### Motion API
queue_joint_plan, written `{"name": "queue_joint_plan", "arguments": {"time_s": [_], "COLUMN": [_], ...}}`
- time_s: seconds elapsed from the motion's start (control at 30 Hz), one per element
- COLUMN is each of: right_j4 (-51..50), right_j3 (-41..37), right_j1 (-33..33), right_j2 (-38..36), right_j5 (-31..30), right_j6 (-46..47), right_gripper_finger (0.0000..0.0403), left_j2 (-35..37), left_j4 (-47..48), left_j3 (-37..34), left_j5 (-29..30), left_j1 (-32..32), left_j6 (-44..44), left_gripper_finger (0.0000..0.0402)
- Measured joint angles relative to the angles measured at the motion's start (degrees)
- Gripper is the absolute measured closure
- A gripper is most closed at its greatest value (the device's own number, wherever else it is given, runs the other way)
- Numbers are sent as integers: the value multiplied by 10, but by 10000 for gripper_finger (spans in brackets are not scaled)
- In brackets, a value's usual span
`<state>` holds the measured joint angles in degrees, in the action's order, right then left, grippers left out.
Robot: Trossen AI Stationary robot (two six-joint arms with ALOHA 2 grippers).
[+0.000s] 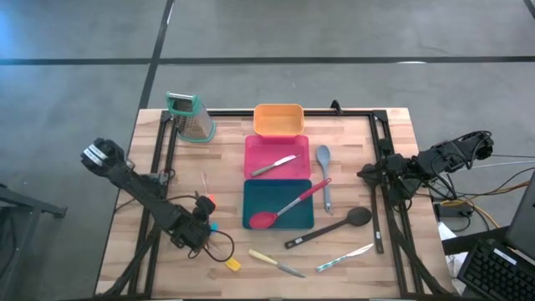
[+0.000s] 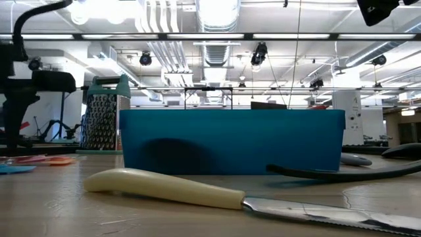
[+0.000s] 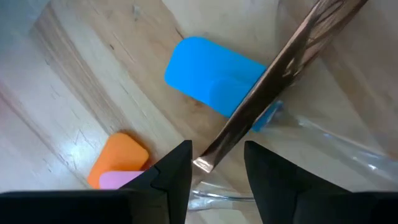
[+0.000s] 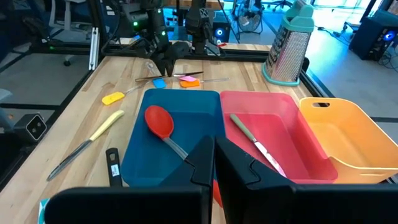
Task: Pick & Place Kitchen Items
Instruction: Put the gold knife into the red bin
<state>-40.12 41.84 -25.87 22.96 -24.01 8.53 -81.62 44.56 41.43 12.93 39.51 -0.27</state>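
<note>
**Though getting under way, leaving most of the sorting undone**

Counting only two kitchen items as put away. Finding a red spoon lying in the teal tray, bowl down inside and handle leaning out over the rim on the right arm's side. Finding a slim knife resting in the pink tray, which is touching the teal tray. Seeing nothing inside the orange tray beyond that.

Judging the rest as waiting on the table:
- Lying just beside the teal tray, on the right arm's side: a grey spoon and a black spoon.
- Lying near the teal tray, on the side away from the pink tray: a cream-handled knife, a patterned knife and a yellow piece.
- Lying near the teal tray, on the left arm's side: a blue piece, an orange piece and a slim metal utensil.

Hovering low over that last cluster with the left pincer, fingers parted astride the metal utensil's tip, not clenching it as far as can be told. Keeping the right pincer clenched on nothing, well apart from the teal tray on the right arm's side.

Reckoning the job as early: roughly eight pieces to go.
</note>
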Motion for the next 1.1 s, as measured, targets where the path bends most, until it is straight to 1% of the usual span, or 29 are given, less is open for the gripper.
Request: {"name": "queue_joint_plan", "arguments": {"time_s": [0.27,0.43,0.67,0.87,1.1], "right_j4": [0,0,0,0,0], "right_j3": [0,0,0,0,0], "right_j1": [0,0,0,0,0], "right_j2": [0,0,0,0,0], "right_j5": [0,0,0,0,0], "right_j6": [0,0,0,0,0], "right_gripper_finger": [394,394,394,394,394], "left_j2": [-4,-4,-4,-4,-3], "left_j4": [-18,-24,-26,-42,-55], "left_j3": [0,0,-1,-11,-18], "left_j5": [0,-36,-48,-93,-103], "left_j1": [-34,-55,-84,-117,-133], "left_j6": [34,45,85,98,105], "left_gripper_finger": [252,252,255,289,331]}}
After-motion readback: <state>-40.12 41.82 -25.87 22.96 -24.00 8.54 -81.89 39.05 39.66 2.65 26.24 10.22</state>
